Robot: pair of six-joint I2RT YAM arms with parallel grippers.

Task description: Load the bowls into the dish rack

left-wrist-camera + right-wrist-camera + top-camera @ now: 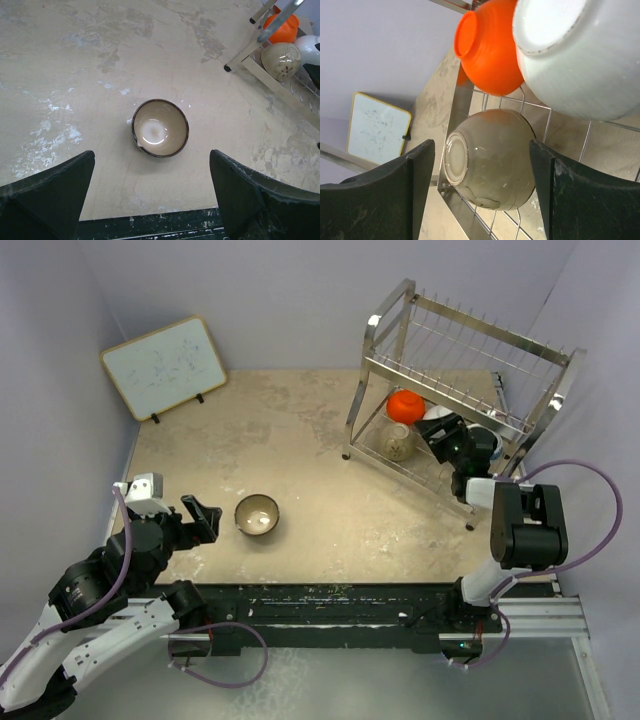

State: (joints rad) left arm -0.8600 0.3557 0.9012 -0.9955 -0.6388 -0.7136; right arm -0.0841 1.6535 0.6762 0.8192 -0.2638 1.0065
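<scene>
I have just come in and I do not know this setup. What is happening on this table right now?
Two robot arms are loading bowls into the dish rack. An orange bowl, a white bowl and a pale patterned bowl already lie on its lower tier, and the right gripper is beside them, open and empty. One tan-brown bowl stands upright on the table. The left gripper is open and aimed at it, not touching.
</scene>
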